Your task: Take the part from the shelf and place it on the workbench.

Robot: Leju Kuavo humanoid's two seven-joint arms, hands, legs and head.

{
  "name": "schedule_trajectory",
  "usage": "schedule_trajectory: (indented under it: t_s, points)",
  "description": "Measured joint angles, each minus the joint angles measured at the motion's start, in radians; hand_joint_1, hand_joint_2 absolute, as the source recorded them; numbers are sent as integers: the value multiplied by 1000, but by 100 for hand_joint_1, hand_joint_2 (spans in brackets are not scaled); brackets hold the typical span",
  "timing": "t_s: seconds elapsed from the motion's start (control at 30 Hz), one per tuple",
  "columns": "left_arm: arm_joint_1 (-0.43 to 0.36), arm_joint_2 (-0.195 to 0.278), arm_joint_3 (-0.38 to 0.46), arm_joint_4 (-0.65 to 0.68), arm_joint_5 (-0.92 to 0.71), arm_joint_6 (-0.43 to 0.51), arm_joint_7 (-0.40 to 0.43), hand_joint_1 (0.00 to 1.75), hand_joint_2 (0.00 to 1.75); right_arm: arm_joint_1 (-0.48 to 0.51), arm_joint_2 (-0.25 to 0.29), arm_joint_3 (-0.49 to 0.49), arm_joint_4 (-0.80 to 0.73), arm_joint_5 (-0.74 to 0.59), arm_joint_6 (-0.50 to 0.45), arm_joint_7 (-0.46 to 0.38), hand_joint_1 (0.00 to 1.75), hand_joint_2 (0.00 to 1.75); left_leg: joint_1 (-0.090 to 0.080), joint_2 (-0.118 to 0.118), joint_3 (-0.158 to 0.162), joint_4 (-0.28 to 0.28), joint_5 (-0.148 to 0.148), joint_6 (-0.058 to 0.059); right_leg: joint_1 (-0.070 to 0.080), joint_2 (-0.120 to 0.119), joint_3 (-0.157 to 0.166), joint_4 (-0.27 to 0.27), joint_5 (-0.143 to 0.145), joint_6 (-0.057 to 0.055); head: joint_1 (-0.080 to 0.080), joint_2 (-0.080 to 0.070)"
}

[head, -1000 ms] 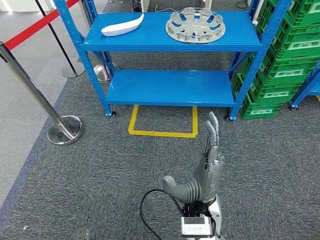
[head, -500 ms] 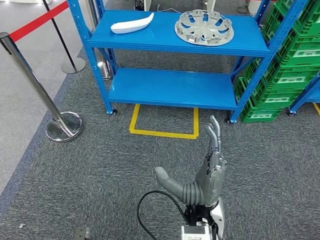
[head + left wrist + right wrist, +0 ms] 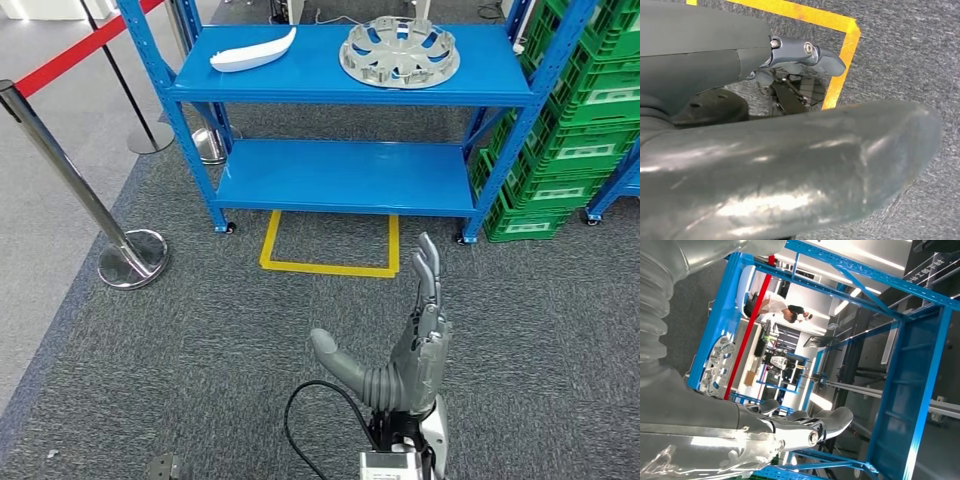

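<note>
whole scene shifted slightly since half a second ago: camera moved, shelf contents did not. blue steel two-tier shelf (image 3: 343,80) stands ahead, beyond yellow floor-tape outline (image 3: 328,245). round grey spoked wheel cover (image 3: 398,50) and white curved plastic trim (image 3: 253,50) lie apart on top tier, unreached. right hand (image 3: 411,345) raised, fingers spread, empty, likely readied for approach. left hand (image 3: 791,165): fingers' state cannot tell.

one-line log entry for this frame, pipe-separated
phase: approach | right hand: open, raised, empty | left hand: empty, over floor | wheel cover and white part: on top shelf, untouched
</note>
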Motion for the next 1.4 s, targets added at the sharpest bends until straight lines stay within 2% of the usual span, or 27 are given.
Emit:
schedule_trajectory:
  t_s: [0.03, 0.07, 0.1, 0.13, 0.2, 0.27, 0.33, 0.4, 0.43, 0.5, 0.53, 0.57, 0.6, 0.67, 0.73, 0.83, 0.9, 0.93, 1.0, 1.03, 1.07, 1.1, 1.13, 1.2, 1.23, 1.3, 1.4]
  points:
    - [1, 0, 0, 0, 0, 0, 0, 0, 0, 0, 0, 0, 0, 0, -1, 0, 0, 175, 1, 0, -24, 45, -10, -2, 0, 0, 0, 0, 0, 0, 0, 0]
    - [1, 0, 0, 0, 0, 0, 0, 0, 0, 0, 0, 0, 0, 0, -2, 0, 0, 175, 3, 0, -29, 53, 1, -3, 0, -1, 0, 0, 0, 0, 0, 0]
    - [1, 0, 1, 0, 0, -1, 0, 0, 0, 0, 0, 0, 0, 0, -2, 0, 0, 175, 4, 1, -16, 21, 29, -4, -1, 0, 1, 0, -1, 1, 0, 0]
    - [1, 0, 1, 0, 0, -1, -1, 0, 0, 0, 0, 0, 0, 0, -3, 0, 0, 175, 6, 2, 13, -39, 67, -4, -2, 0, 3, 0, -1, 3, 0, 0]
    - [-1, -1, 1, 0, 0, -2, -1, 0, 0, 0, 0, 0, 0, 1, -6, 0, 0, 87, 9, 5, 76, -167, 118, -3, 1, 2, 3, 3, -4, 12, -4, 0]
    - [-3, -3, 1, 0, 0, -2, -1, 0, 0, 1, 0, 0, 0, 2, -10, 1, 0, 0, 8, 4, 98, -218, 123, 9, 6, 4, 0, 3, -4, 24, -4, 0]
    - [-2, -3, 2, 0, -1, -3, -1, 0, 0, 1, 0, -1, 0, 2, -13, 4, 0, 0, 6, 3, 97, -222, 123, 26, 4, 3, 0, -2, -3, 35, -2, 0]
    - [-1, -4, 2, 0, -1, -3, -2, 0, 0, 2, 0, -4, 0, 2, -17, 9, 0, 0, 7, 3, 100, -225, 125, 41, 2, 2, -13, 29, -27, 44, 1, 0]
    - [-1, -4, 2, 0, -1, -3, -3, 0, 0, 3, 0, -5, 0, 3, -19, 10, 0, 0, 7, 3, 101, -226, 125, 47, 1, 2, -35, 77, -55, 47, 4, 0]
    - [-1, -4, 2, 0, -1, -3, -4, 0, 0, 5, 0, -7, 0, 3, -20, 11, 0, 0, 4, 4, 101, -226, 124, 53, 2, 2, -101, 218, -120, 48, 8, 0]
    - [0, -4, 2, 0, -1, -3, -4, 0, 0, 7, 0, -9, 0, 3, -20, 11, 0, 0, 2, 3, 101, -226, 123, 55, 2, 2, -128, 273, -137, 47, 8, 0]
    - [0, -4, 2, 0, -1, -3, -4, 0, 0, 9, 0, -10, 0, 2, -21, 12, 0, 0, 0, 3, 102, -226, 123, 56, 3, 2, -139, 293, -133, 46, 8, 0]
    - [1, -4, 2, 0, -1, -3, -4, 0, 0, 10, 0, -12, 0, 2, -21, 14, 0, 0, -1, 1, 104, -225, 122, 56, 3, 2, -131, 273, -112, 43, 8, 0]
    - [0, -4, 3, 0, -1, -2, -4, 0, 0, 12, 1, -15, 0, 8, -24, 24, 0, 0, -2, -2, 110, -225, 119, 53, 4, 2, -66, 137, -42, 36, 9, 0]
    - [0, -5, 4, 0, -2, -1, -4, 0, 0, 15, 6, -23, 1, 37, -28, 40, 0, 0, -5, -4, 112, -223, 115, 45, 5, 3, -10, 26, -5, 30, 8, 0]
    - [0, -6, 10, 0, -3, 1, -4, 0, 0, 20, 17, -41, 4, 76, -30, 60, 0, 0, -5, -4, 111, -226, 116, 29, 8, 6, -1, 4, -2, 20, 8, 0]
    - [0, -7, 17, 0, -4, 1, -5, 0, 0, 22, 21, -47, 5, 82, -30, 63, 0, 0, -3, -3, 102, -206, 98, 17, 4, 5, 1, 0, 1, 10, 5, 0]
    - [-1, -7, 20, 0, -4, 1, -5, 0, 0, 22, 22, -47, 6, 86, -30, 62, 0, 0, -3, -2, 85, -168, 74, 11, 1, 3, 2, -3, 2, 6, 3, 0]
    - [0, -6, 23, 0, -5, 0, -6, 0, 0, 22, 23, -49, 8, 95, -30, 68, 0, 0, -1, 0, 23, -40, 11, 3, 0, 1, 1, -3, 2, 2, -1, 0]
    - [1, -6, 24, 0, -5, -1, -7, 0, 0, 22, 23, -49, 10, 95, -30, 77, 0, 0, 1, 0, -7, 20, -9, 0, 0, 1, 1, -3, 2, 2, 0, 0]
    - [1, -6, 26, 0, -4, -3, -7, 0, 0, 22, 23, -48, 11, 95, -30, 87, 0, 0, 2, 0, -26, 53, -11, -2, 0, 1, 1, -3, 2, 2, -1, 0]
    - [2, -5, 28, 0, -4, -6, -7, 0, 0, 21, 23, -48, 13, 95, -30, 96, 0, 0, 3, 0, -27, 49, 5, -3, -1, 1, 2, -3, 1, 2, 0, 0]
    - [2, -5, 31, 0, -3, -10, -8, 0, 0, 21, 23, -48, 15, 100, -30, 100, 0, 0, 5, 0, -8, 6, 38, -4, -2, 2, 3, -2, 1, 3, 0, 0]
    - [1, -6, 38, -1, -2, -25, -14, 0, 0, 21, 23, -47, 16, 114, -30, 95, 0, 0, 9, 3, 57, -128, 103, -7, -2, 4, 4, 0, -2, 11, -2, 0]
    - [0, -6, 41, -1, -3, -36, -18, 0, 0, 21, 23, -47, 17, 121, -30, 89, 0, 0, 10, 2, 83, -180, 120, -3, -1, 5, 3, 2, -3, 16, -3, 0]
    - [-1, -7, 44, -1, -5, -54, -26, 0, 0, 20, 23, -47, 17, 124, -30, 79, 0, 0, 8, -1, 100, -221, 121, 11, 3, 6, 1, 2, -3, 28, -2, 0]
    - [0, -8, 46, -1, -7, -60, -30, 0, 0, 20, 22, -47, 17, 123, -31, 74, 0, 0, 8, -1, 99, -223, 124, 36, 0, 4, -6, 15, -16, 42, 2, 0]
